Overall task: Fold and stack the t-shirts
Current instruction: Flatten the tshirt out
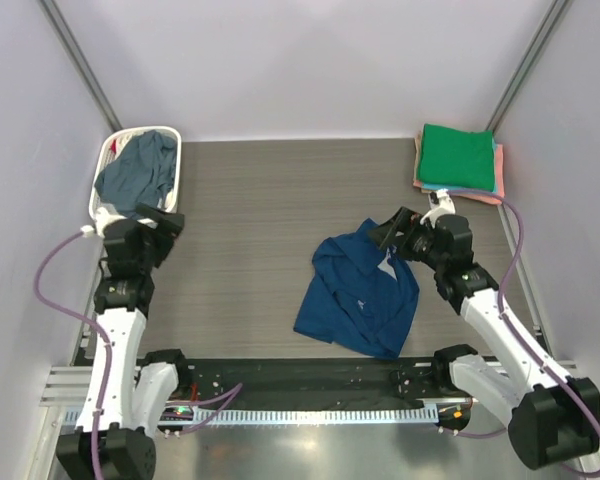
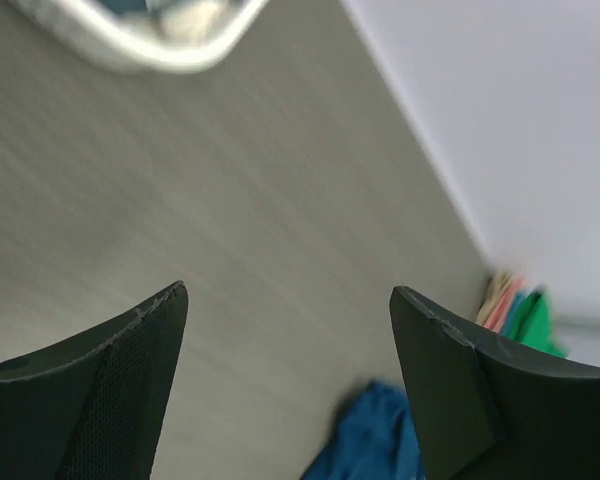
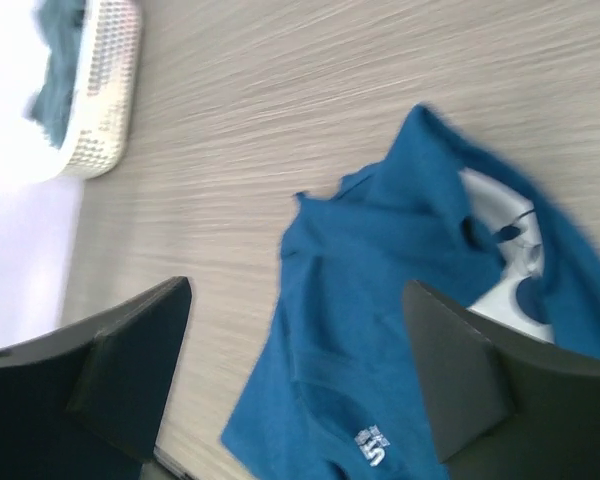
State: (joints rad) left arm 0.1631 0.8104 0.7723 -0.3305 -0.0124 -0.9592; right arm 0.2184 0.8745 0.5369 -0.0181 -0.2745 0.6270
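Over on my left, the basket [image 1: 104,170] stands in the far corner of the bench [image 1: 250,200]. A grey-blue shirt [image 1: 140,170] lies bunched inside it, not yet folded. My left end effector [image 2: 288,290] swings quickly just in front of the basket, above bare bench, with its fingers spread wide and nothing between them. I judge that it passes there because from that spot it can either reach into the basket or swing across to help with the shirt already out.

Toward the middle and right, the dark blue shirt [image 1: 355,295] lies on the bench in a loose, rumpled heap. Its neck end points to the far right and its hem trails toward the near edge. It is neither flat nor square, so I think it must be spread out before any fold will hold. Soft cloth like this will likely drag and bunch if I pull from one corner only.

My right end effector [image 3: 296,285] hangs over the neck end of that shirt, fingers apart and clamped on nothing. From my wrist I see the cloth spread below and beyond the fingers, white showing inside the neck opening.

At the far right corner sits the folded pile [image 1: 480,193], with a green shirt [image 1: 458,155] on top. It is kept there, I think, so that folding can be done in the middle.
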